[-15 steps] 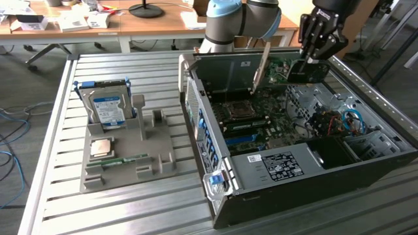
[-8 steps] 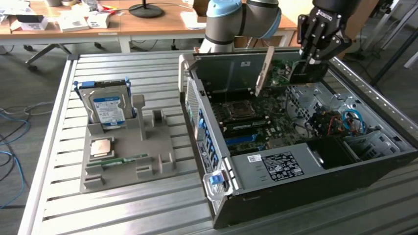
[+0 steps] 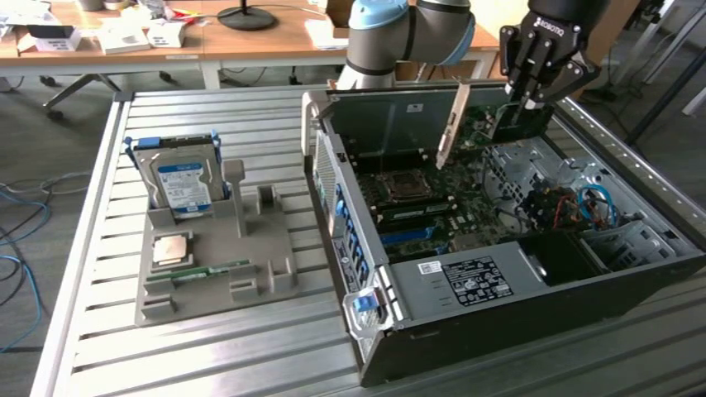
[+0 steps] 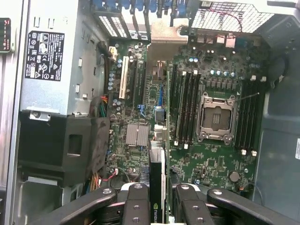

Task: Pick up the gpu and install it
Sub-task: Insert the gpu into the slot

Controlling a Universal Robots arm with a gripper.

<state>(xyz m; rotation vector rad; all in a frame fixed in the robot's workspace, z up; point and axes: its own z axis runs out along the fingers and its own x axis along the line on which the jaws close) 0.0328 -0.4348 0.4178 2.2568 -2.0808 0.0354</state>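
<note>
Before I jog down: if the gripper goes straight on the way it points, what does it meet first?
The gripper holds the gpu edge-down; the card would likely meet the motherboard first, beside the small heatsink. Depth is unclear.

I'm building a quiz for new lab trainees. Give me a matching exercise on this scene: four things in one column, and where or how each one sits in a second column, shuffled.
Things
1. boxy silver hard drive with blue label
2. slim green memory stick
3. thin flat circuit card with silver bracket
4. square metal processor socket

Places or states
A. on the green motherboard inside the open black computer case
B. standing upright in the grey plastic holder
C. clamped in the black claw over the case
D. lying lengthwise in the same holder

Pairs: 1-B, 2-D, 3-C, 4-A
</note>
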